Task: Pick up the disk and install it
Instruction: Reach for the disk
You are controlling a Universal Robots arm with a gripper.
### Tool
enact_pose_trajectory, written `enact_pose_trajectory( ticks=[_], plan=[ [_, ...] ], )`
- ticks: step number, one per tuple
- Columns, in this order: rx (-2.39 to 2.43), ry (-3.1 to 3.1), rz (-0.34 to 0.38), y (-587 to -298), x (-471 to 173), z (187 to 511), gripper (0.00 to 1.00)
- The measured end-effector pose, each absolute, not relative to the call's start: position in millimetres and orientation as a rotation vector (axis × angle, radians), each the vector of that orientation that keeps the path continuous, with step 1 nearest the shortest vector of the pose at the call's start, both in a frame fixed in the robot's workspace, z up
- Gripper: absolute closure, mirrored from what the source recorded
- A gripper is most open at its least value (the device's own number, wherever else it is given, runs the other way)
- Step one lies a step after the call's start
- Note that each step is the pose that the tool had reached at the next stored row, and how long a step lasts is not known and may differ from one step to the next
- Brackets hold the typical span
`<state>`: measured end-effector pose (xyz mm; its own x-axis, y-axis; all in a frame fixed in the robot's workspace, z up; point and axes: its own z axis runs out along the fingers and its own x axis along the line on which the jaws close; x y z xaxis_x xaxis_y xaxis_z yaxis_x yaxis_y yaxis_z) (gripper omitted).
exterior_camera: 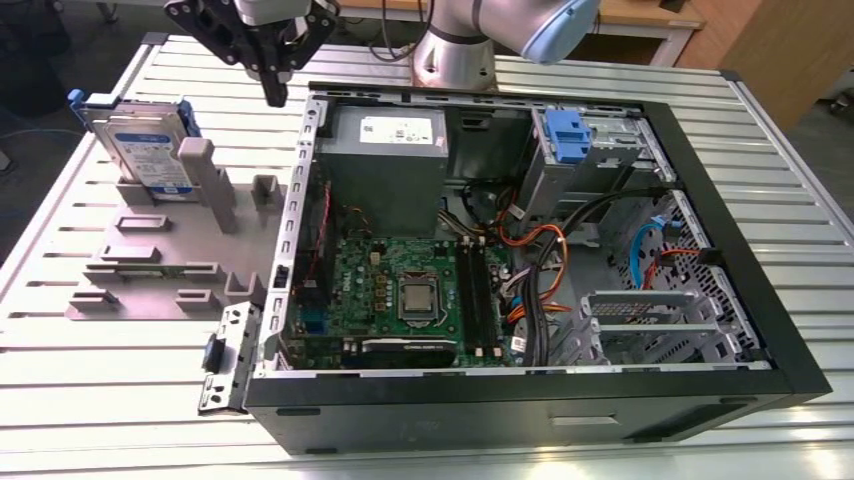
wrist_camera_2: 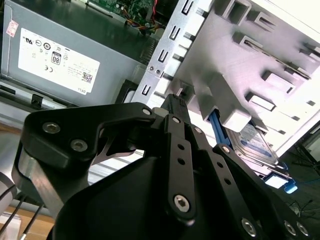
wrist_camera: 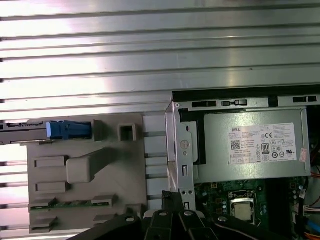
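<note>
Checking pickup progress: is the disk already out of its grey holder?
No, the disk stands upright in the grey holder, the gripper apart from it.

Showing the disk [exterior_camera: 139, 142] as a flat silver hard drive with a white-and-blue label, framed by a blue plastic carrier. Standing upright on one edge, slotted into a grey holder [exterior_camera: 174, 270] on the ribbed metal counter [exterior_camera: 80, 400], just beside one of the holder's taller grey posts. Sitting at the exterior view's left, outside the open computer case [exterior_camera: 534, 385] and apart from its side wall. Turning its labelled face toward the exterior view. Presenting the disk [wrist_camera: 67, 130] edge-on in the first wrist view, blue carrier end showing. Peeking out as the disk [wrist_camera_2: 254, 142] behind the holder's blocks in the second wrist view, label partly hidden.
</note>
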<state>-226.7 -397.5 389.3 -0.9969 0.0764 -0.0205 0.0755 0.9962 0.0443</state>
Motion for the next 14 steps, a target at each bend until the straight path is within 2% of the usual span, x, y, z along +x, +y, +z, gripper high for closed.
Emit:
enact_pose_trajectory(
  ticks=[14],
  plan=[
    [0.118, 3.117, 0.068, -397.5, -230.0, 389.2, 0.89]
  ],
)
